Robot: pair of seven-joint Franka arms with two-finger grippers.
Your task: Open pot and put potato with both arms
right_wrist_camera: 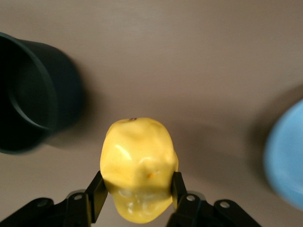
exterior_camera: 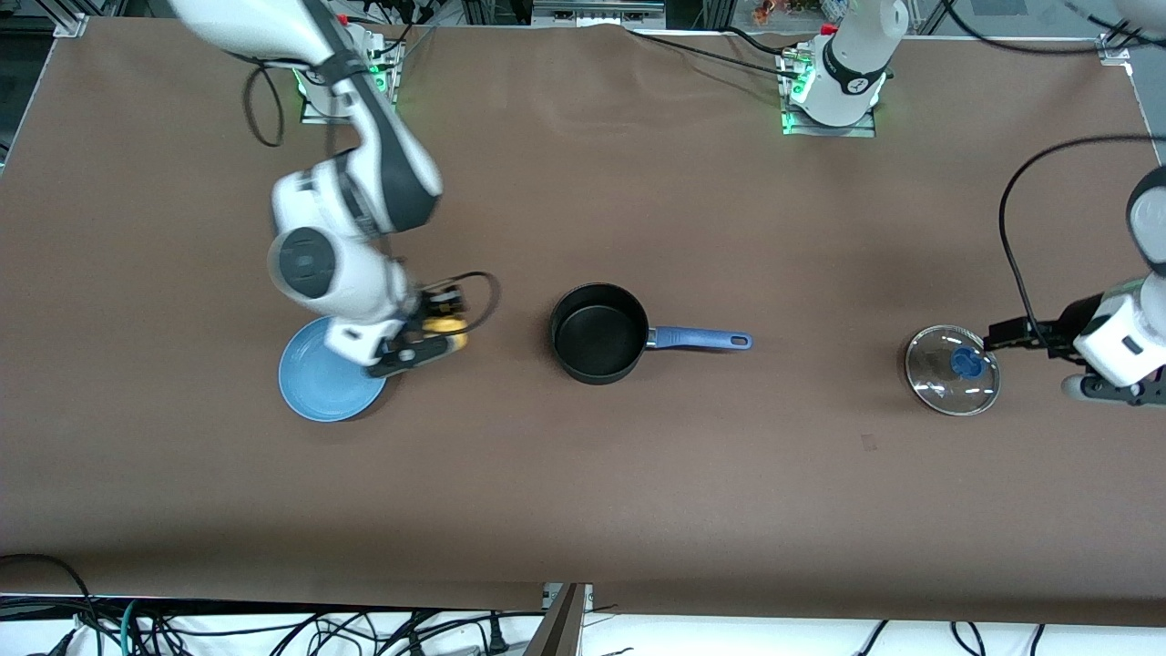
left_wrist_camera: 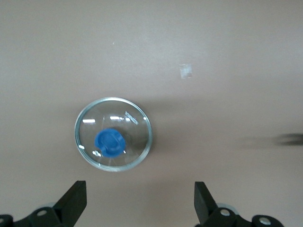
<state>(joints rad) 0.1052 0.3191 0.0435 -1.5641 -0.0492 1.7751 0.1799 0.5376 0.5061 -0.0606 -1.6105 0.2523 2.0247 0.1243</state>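
Note:
The black pot [exterior_camera: 597, 333] stands open in the middle of the table, its blue handle [exterior_camera: 701, 340] pointing toward the left arm's end. It also shows in the right wrist view [right_wrist_camera: 28, 94]. My right gripper [exterior_camera: 435, 335] is shut on the yellow potato [exterior_camera: 448, 326], over the table between the blue plate and the pot. The right wrist view shows the potato [right_wrist_camera: 138, 165] clamped in that gripper [right_wrist_camera: 137, 191]. My left gripper [exterior_camera: 1000, 339] is open and empty, just beside the glass lid [exterior_camera: 953, 370]. The left wrist view shows this gripper [left_wrist_camera: 139, 203] apart from the lid [left_wrist_camera: 113, 134].
A flat blue plate [exterior_camera: 330, 374] lies toward the right arm's end, partly under the right arm; its edge shows in the right wrist view [right_wrist_camera: 289, 156]. The lid, with a blue knob [exterior_camera: 966, 363], lies flat on the brown table [exterior_camera: 583, 474] toward the left arm's end.

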